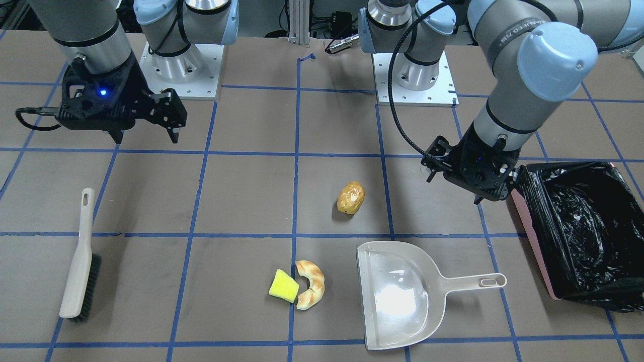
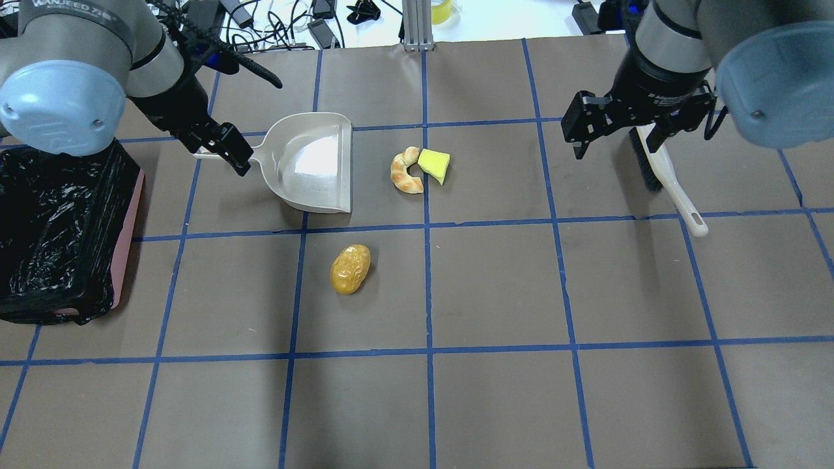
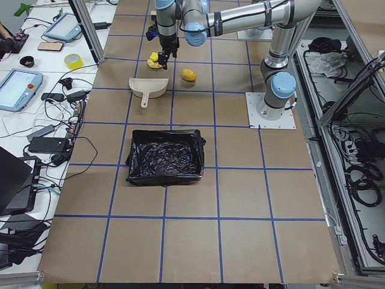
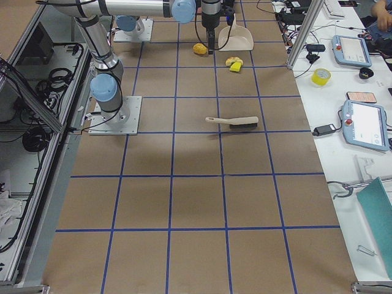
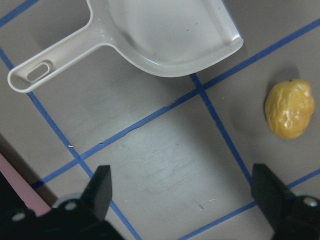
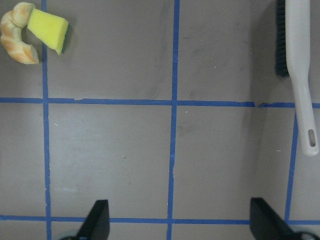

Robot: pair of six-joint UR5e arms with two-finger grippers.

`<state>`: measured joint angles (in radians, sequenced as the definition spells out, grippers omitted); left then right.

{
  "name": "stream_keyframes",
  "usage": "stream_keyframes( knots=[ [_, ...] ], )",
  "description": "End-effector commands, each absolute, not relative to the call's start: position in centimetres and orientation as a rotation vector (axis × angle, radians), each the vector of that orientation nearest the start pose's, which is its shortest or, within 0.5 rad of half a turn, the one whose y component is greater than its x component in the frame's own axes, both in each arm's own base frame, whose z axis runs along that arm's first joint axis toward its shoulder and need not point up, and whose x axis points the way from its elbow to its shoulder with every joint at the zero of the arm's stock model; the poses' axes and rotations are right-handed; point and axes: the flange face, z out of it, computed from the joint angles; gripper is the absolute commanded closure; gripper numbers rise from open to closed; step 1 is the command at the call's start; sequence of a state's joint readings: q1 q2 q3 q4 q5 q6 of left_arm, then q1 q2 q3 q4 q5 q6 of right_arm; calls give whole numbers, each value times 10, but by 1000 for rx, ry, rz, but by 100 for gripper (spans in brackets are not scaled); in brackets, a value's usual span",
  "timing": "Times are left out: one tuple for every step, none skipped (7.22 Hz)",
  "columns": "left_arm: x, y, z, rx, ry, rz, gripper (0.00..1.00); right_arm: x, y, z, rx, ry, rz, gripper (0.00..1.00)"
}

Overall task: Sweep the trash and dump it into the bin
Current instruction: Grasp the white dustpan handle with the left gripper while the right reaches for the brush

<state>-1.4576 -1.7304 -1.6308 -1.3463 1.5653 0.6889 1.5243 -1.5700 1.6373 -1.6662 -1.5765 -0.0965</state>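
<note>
The trash lies on the table: a golden-brown potato-like lump (image 1: 350,197) (image 2: 350,268) (image 5: 290,108), and a yellow sponge wedge (image 1: 284,286) (image 2: 434,164) (image 6: 47,31) touching a tan croissant piece (image 1: 311,284) (image 2: 405,171) (image 6: 16,35). The bin (image 1: 533,241) (image 2: 124,241) (image 3: 162,180) is pink with a black bag liner and stands at the table's left end. My left gripper (image 1: 455,188) (image 2: 225,153) (image 5: 183,195) hovers open and empty near the dustpan handle, beside the bin. Near the brush, my right gripper (image 1: 146,133) (image 2: 616,140) (image 6: 180,220) hangs open, holding nothing.
A beige dustpan (image 1: 397,296) (image 2: 313,163) (image 5: 170,35) lies flat, its mouth toward the croissant and sponge. On the right side lies a beige brush (image 1: 78,261) (image 2: 664,176) (image 6: 300,65) with black bristles. Blue tape lines grid the brown table. Devices and cables sit beyond the far edge.
</note>
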Motion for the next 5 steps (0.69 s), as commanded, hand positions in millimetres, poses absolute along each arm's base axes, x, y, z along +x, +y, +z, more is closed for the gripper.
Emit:
stream_keyframes(
  knots=[
    [-31, -592, 363, 1351, 2834, -45, 0, 32, -522, 428, -89, 3144, 16, 1],
    [-25, -611, 348, 1652, 2623, -100, 0, 3, -530, 401, -51, 3150, 6, 1],
    [-23, -621, 334, 1693, 2603, -83, 0, -27, -536, 370, -36, 3177, -2, 1],
    [-20, -635, 327, 1728, 2574, -85, 0, -42, -545, 342, -130, 3197, -41, 0],
    [-18, -649, 320, 1814, 2502, -100, 0, -50, -550, 324, -121, 3197, -28, 0]
  ],
)
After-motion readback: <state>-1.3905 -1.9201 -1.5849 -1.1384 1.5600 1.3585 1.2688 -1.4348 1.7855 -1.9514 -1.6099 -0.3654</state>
